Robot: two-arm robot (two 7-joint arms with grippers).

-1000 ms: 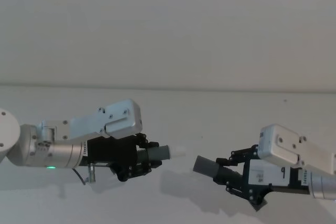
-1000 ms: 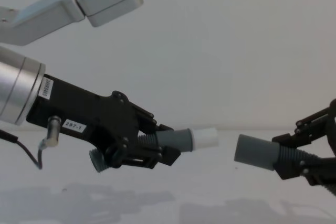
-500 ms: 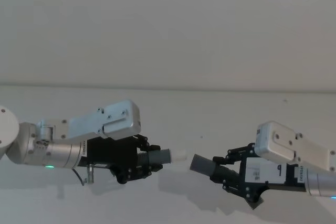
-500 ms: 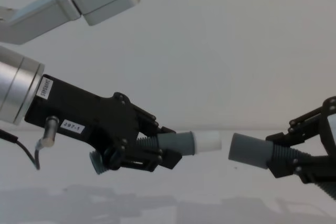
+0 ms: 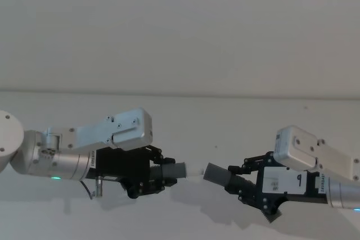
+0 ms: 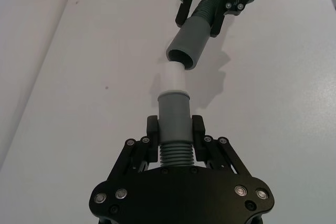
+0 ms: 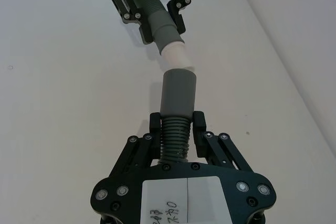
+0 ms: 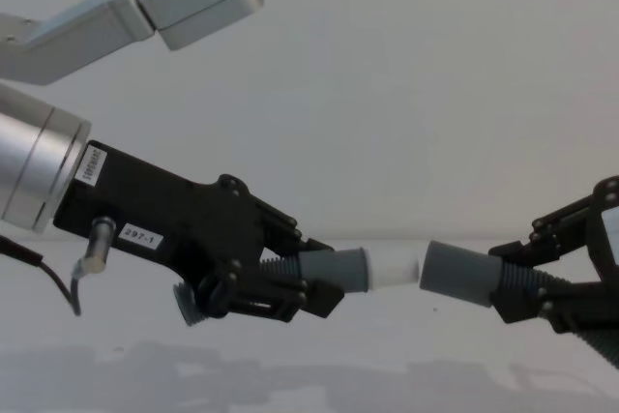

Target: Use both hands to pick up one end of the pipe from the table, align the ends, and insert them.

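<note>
I have both pipe pieces lifted off the table (image 5: 236, 111) and held end to end in the air in front of the body. My left gripper (image 8: 290, 287) is clamped on the smooth cuff of the left pipe (image 8: 334, 270), whose white tip (image 8: 394, 264) points right. My right gripper (image 8: 542, 282) is closed around the ribs of the right pipe (image 8: 456, 274), its open cuff facing left. In the chest view the tip sits right at the cuff mouth, and the left wrist view puts the tip (image 6: 173, 76) just at the socket's (image 6: 184, 59) rim, so I judge alignment about done and insertion just starting. Next I'd push the two straight together, keeping the axes in line so the tip doesn't catch the rim. Beyond them lie the bare white table and a plain wall (image 5: 180, 26).
</note>
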